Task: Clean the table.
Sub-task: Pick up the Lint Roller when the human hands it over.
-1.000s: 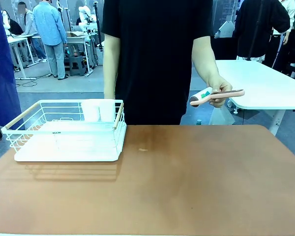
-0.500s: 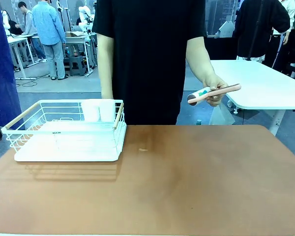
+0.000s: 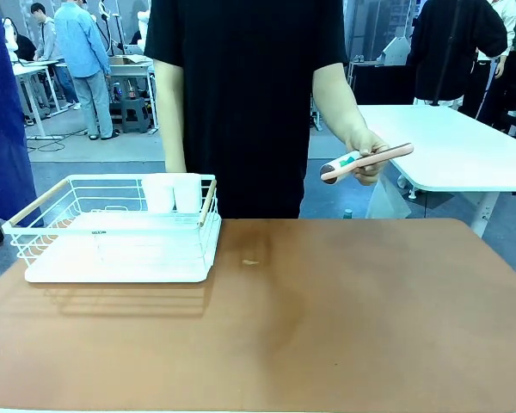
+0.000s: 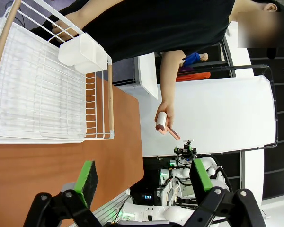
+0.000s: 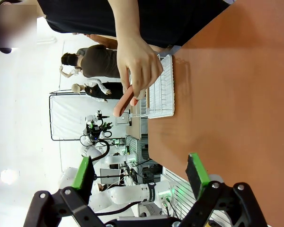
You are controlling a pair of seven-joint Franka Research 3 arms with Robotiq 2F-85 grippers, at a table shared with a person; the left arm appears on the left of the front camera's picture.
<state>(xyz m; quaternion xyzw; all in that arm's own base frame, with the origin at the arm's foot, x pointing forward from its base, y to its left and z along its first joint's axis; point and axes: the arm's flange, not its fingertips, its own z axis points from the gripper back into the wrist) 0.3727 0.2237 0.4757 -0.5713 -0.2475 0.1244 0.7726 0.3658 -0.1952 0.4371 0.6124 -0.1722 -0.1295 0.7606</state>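
Observation:
The reddish-brown table (image 3: 344, 318) spans the front view, with a small pale scrap (image 3: 250, 261) lying near its middle. A person in black stands at the far side, one hand (image 3: 367, 155) holding a pink-handled roller (image 3: 364, 162) with a white head above the far edge. My left gripper (image 4: 144, 177) stands open above the table (image 4: 52, 165), nothing between its green pads. My right gripper (image 5: 139, 172) is open too, looking across the table (image 5: 227, 104) at the hand (image 5: 137, 61) gripping the pink handle (image 5: 124, 101).
A white wire dish rack (image 3: 120, 232) with wooden handles and a white cup holder (image 3: 173, 193) sits at the table's far left. A white-topped table (image 3: 456, 146) stands behind on the right. Other people stand farther back.
The person has shifted a little to the left, and the hand with the roller has moved left and slightly up. Both grippers stay open.

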